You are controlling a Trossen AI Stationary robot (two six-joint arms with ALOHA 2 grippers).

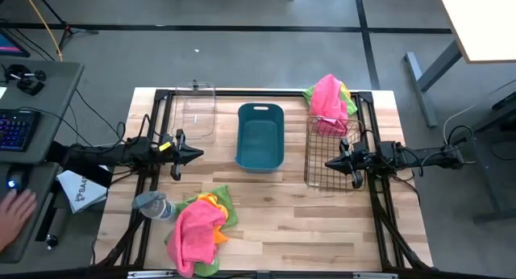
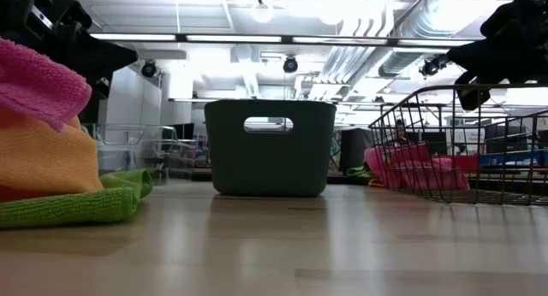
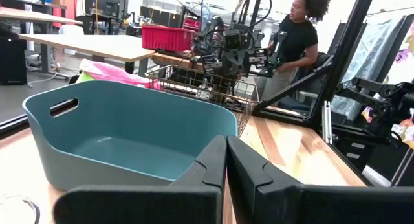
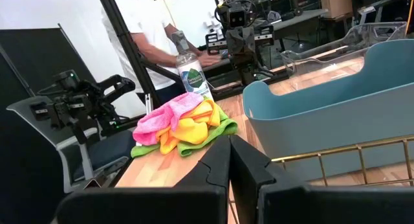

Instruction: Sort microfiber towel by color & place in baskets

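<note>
A heap of microfiber towels [image 1: 199, 224] lies at the near left of the table, pink on top of orange and lime green; the right wrist view shows it too [image 4: 184, 123]. A second pink towel over a green one [image 1: 329, 102] lies behind the far end of the brown wire basket [image 1: 316, 176]. The teal tub [image 1: 260, 135] stands mid-table and the clear box [image 1: 196, 110] to its left. My left gripper [image 1: 193, 154] hovers shut just in front of the clear box. My right gripper [image 1: 329, 162] hovers shut over the wire basket. Both hold nothing.
A clear bottle with a grey cap [image 1: 153, 205] lies beside the near towel heap. Black frame rails [image 1: 145, 178] run along the table's left and right sides. A person's hand [image 1: 16, 214] rests at the desk left of the table. Bare wood lies near the front right.
</note>
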